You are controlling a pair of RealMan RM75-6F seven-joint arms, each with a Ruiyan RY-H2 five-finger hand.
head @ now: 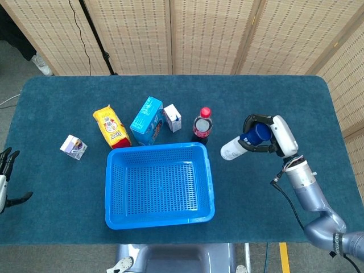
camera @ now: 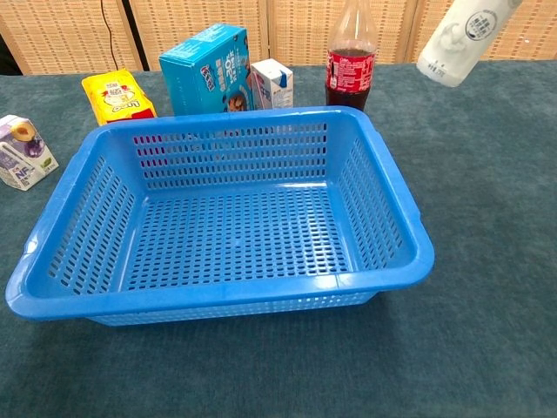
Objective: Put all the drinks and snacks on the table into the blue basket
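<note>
My right hand point(head: 272, 135) grips the blue-capped end of a white bottle point(head: 232, 149), held tilted in the air to the right of the blue basket point(head: 209, 170). The chest view shows only the bottle's white body point(camera: 461, 39) at the top right, above the basket rim point(camera: 383, 144). Behind the basket stand a cola bottle point(head: 202, 125), a small white carton point(head: 172, 118), a blue snack box point(head: 147, 120) and a yellow snack bag point(head: 111, 126). A purple-and-white carton point(head: 73, 147) lies to the left. My left hand point(head: 4, 176) hangs open at the left edge.
The basket's inside point(camera: 235, 235) holds nothing. Woven screens point(head: 170, 34) stand behind the table. Bare blue cloth point(head: 267, 102) spreads right of the basket and along the back of the table.
</note>
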